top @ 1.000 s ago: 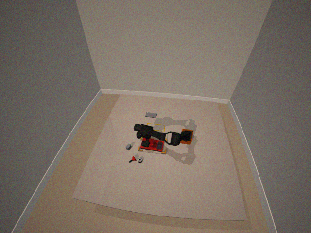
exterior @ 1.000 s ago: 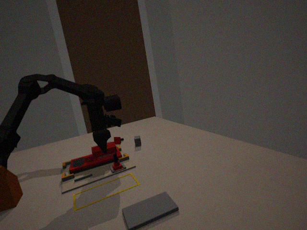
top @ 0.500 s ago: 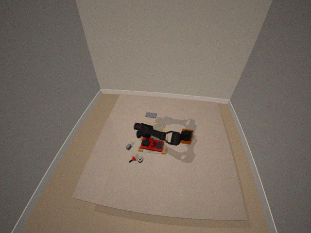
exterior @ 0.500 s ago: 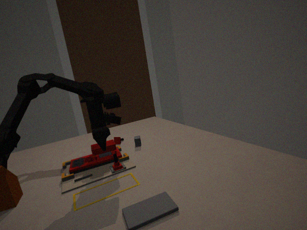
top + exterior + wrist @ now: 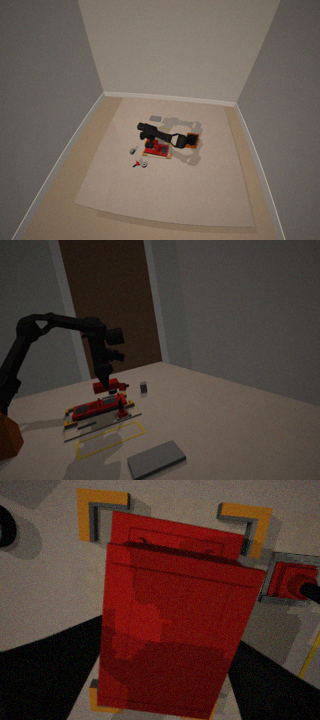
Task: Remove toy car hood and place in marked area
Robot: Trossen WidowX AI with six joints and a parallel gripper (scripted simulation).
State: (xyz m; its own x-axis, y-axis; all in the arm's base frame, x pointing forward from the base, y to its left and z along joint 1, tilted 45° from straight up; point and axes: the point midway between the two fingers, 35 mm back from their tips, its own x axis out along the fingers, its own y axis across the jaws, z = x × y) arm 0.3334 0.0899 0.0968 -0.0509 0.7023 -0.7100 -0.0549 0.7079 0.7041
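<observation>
My gripper [image 5: 104, 385] [image 5: 167, 632] is shut on the red hood [image 5: 114, 382] [image 5: 175, 640] and holds it a little above the front of the toy car. The hood fills most of the wrist view, with a black finger on either side of it. The red toy car [image 5: 160, 149] [image 5: 87, 407] [image 5: 175, 530] lies flat between orange corner brackets [image 5: 100, 500]. The marked area, a yellow outlined rectangle [image 5: 111, 445] [image 5: 162, 127], lies on the table beside the car, and one edge of it shows in the wrist view [image 5: 310, 655].
A flat grey plate [image 5: 155, 118] [image 5: 156, 459] lies beyond the yellow rectangle. A small grey block [image 5: 133, 150] [image 5: 143, 386] stands near the car's front. A red cone [image 5: 136, 163] and a wheel [image 5: 144, 164] lie apart. The arm's orange base [image 5: 192, 140] [image 5: 7, 438] stands behind the car.
</observation>
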